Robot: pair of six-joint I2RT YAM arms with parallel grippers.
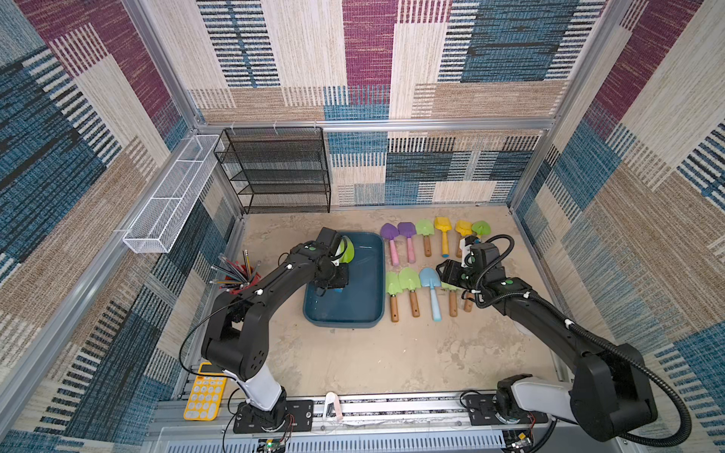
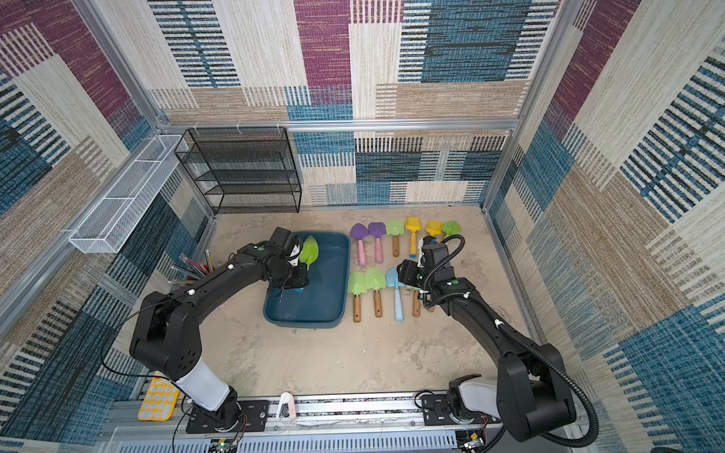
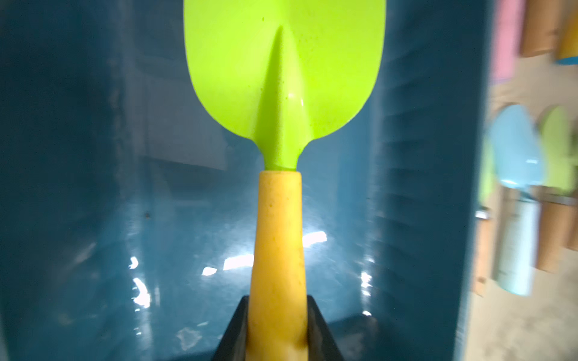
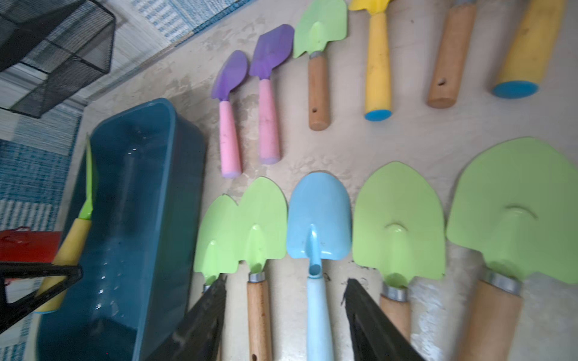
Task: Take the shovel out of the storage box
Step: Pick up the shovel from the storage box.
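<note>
The left end effector (image 3: 276, 315) is clamped on the yellow handle of the green shovel (image 3: 281, 78), blade tilted up over the storage box (image 1: 365, 310) at the middle of the bench (image 1: 353, 361). The right end effector (image 4: 284, 300) hangs with jaws apart. The tapered handle could slip, or the blade could snag the box wall.

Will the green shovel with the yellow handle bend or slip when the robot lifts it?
Probably stiff: the green shovel holds its shape sticking out of the left gripper. It might slip a little: its yellow handle looks smooth and tapered.
</note>
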